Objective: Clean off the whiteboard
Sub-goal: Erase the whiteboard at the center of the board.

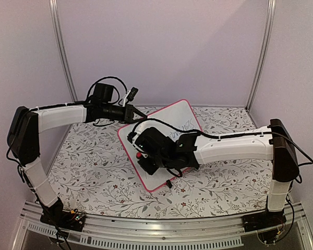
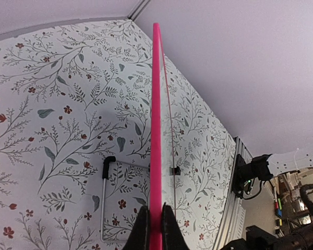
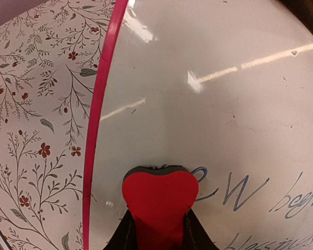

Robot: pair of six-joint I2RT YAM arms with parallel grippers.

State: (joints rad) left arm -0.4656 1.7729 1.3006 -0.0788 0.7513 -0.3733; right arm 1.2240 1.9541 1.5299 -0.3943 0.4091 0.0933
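Observation:
The whiteboard [image 1: 183, 115], white with a pink-red rim, lies tilted on the table's middle. Blue handwriting [image 3: 250, 194] runs across it. My left gripper [image 1: 131, 114] is shut on the board's far left rim; in the left wrist view the rim [image 2: 156, 104] runs edge-on between the two fingers of this gripper [image 2: 155, 229]. My right gripper [image 3: 157, 232] is shut on a red heart-shaped eraser [image 3: 158, 194], whose dark felt side presses on the board [image 3: 208, 94] beside the first blue letters, near the left rim. From above, the eraser [image 1: 141, 155] shows as a red spot under the right gripper [image 1: 144, 159].
A floral cloth [image 1: 88, 156] covers the table. Plain walls close in the back and sides. An aluminium rail [image 1: 161, 229] runs along the near edge. A wire stand leg with a black tip [image 2: 108, 161] shows beneath the board, and a black clip foot [image 1: 168, 183] at its near edge.

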